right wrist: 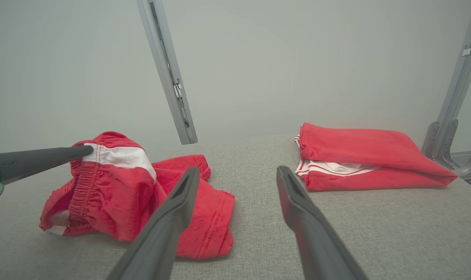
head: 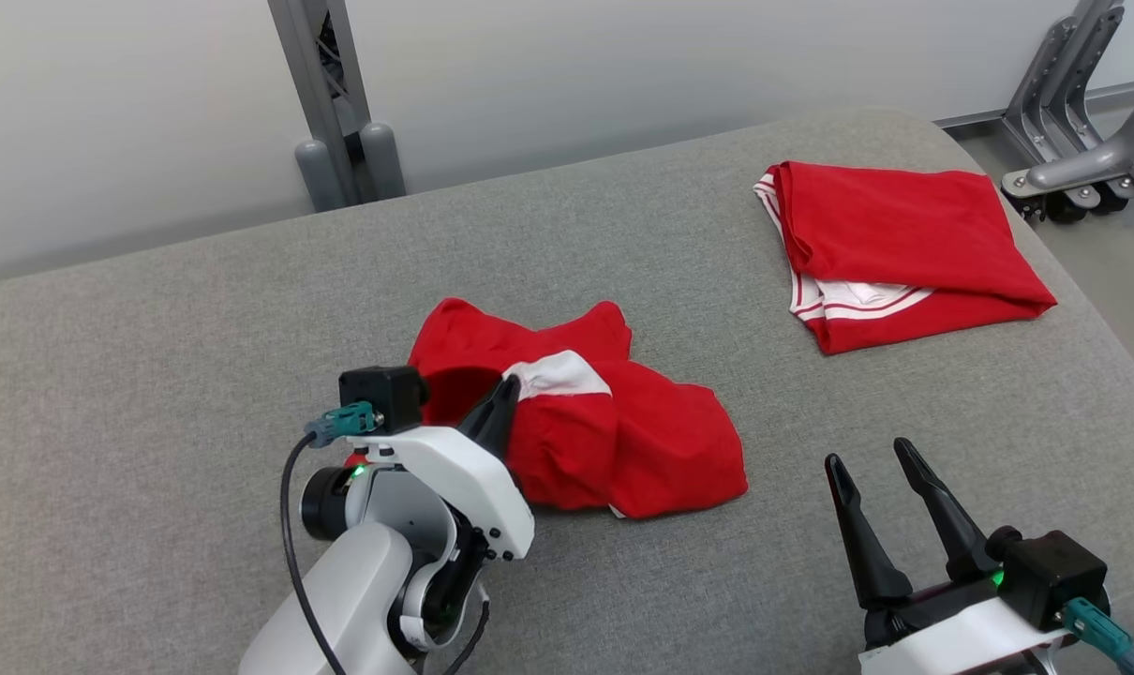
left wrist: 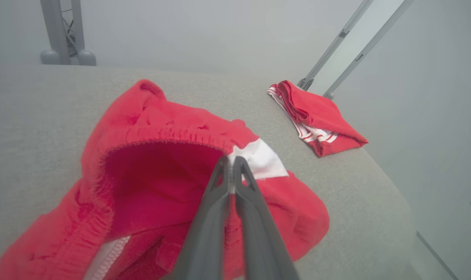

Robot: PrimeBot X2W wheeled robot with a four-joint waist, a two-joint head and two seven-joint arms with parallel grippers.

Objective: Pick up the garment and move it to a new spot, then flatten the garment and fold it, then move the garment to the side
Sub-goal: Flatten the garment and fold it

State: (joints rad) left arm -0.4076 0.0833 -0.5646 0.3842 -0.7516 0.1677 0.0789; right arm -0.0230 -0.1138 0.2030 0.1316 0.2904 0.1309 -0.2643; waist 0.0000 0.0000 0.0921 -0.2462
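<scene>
Crumpled red shorts (head: 623, 441) at centre of grey padded surface (head: 155, 394); folded red garment (head: 904, 253) well apart at 2 o'clock. Your left gripper (head: 503, 389) is pressed together on elastic waistband (left wrist: 161, 134) beside white panel (left wrist: 260, 157) — looks like sound hold, thick gathered edge. Right gripper (head: 867, 455) spread, empty, at 5 o'clock. Cloth light, limp — expect drape and drag; take second waistband point.

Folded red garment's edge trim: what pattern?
White trim with thin red stripes; clearest in head view.

Left gripper (head: 506, 386): two long dark fingers pressed together, pinching waistband of crumpled red fabric garment (head: 623, 431). White left forearm (head: 342, 600) angled up from lower edge. Right gripper (head: 868, 454): fingers spread wide, holding nothing.
</scene>
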